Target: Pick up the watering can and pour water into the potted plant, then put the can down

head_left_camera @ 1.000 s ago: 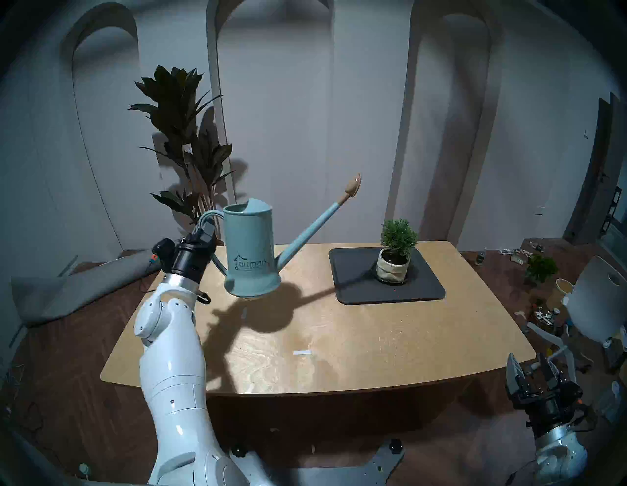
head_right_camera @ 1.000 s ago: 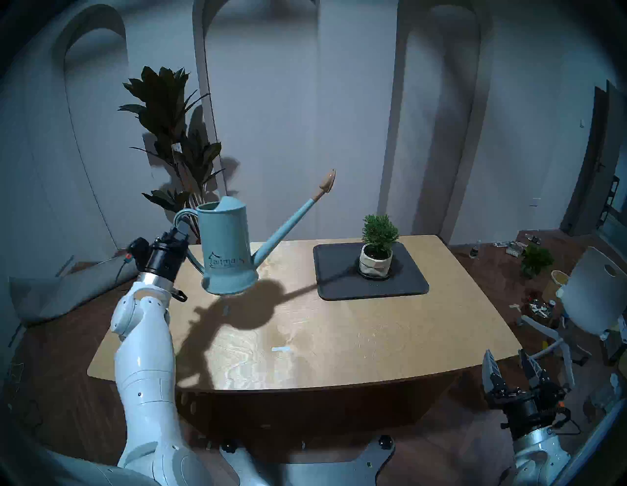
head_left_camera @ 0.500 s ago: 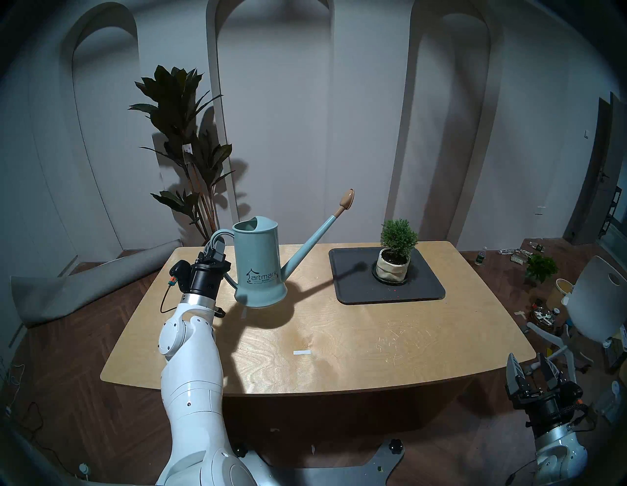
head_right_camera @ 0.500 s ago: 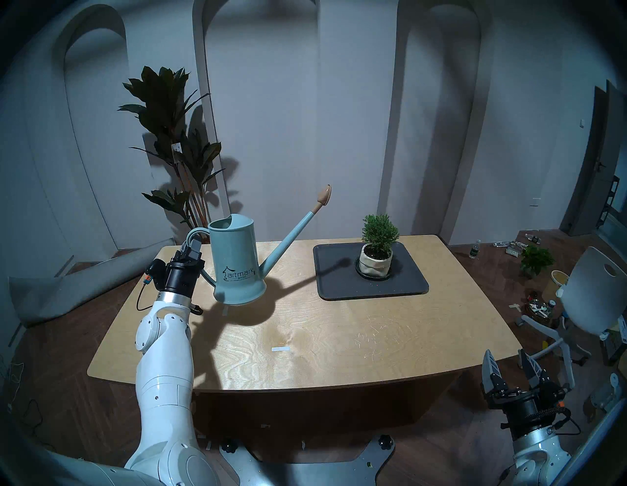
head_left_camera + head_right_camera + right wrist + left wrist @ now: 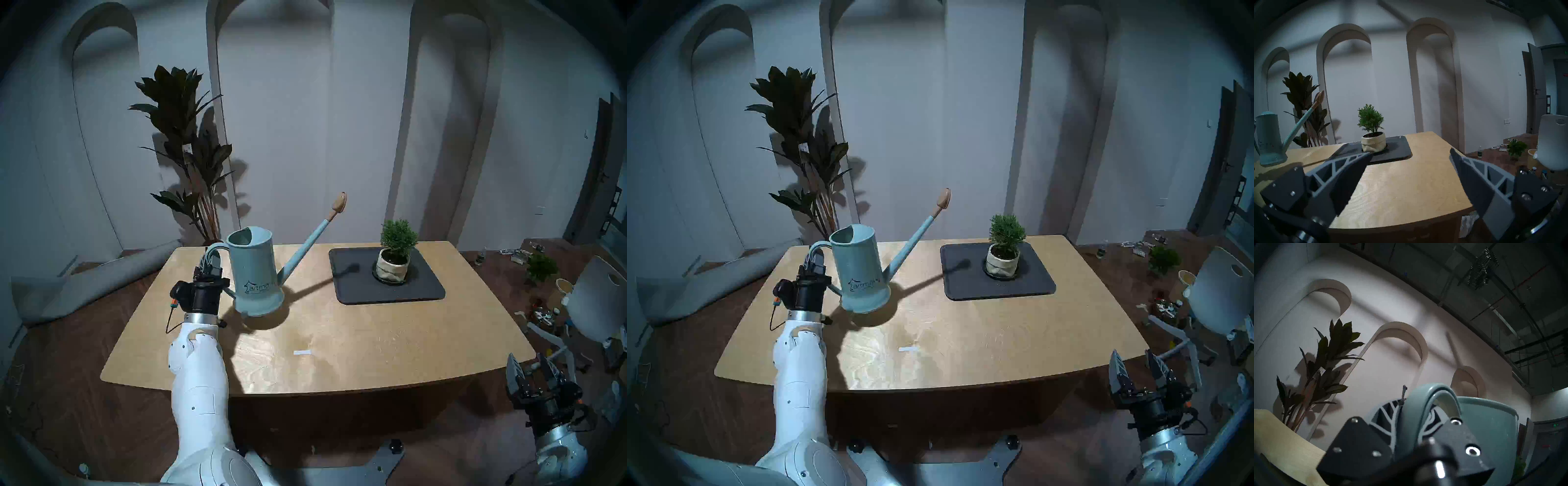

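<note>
Now: setting the watering can (image 5: 255,271) down on the table (image 5: 339,339), left of the potted plant (image 5: 395,249) on its dark mat (image 5: 424,288).
Left gripper (image 5: 211,264) is clamped on the loop handle; the base looks just above the wood, tilted (contact unclear). Level the can, lower until the base sits flat, then release. Right gripper (image 5: 531,368) idles with jaws apart, empty.

We lose the left gripper's (image 5: 1412,414) fingertips behind the watering can's (image 5: 1488,429) loop handle, the can's body cut off right of the claw at the wrist view's lower edge. From the head views, the can's (image 5: 256,271) logo reads blurred, and whether its base touches the table (image 5: 339,339) stays unclear.
</note>
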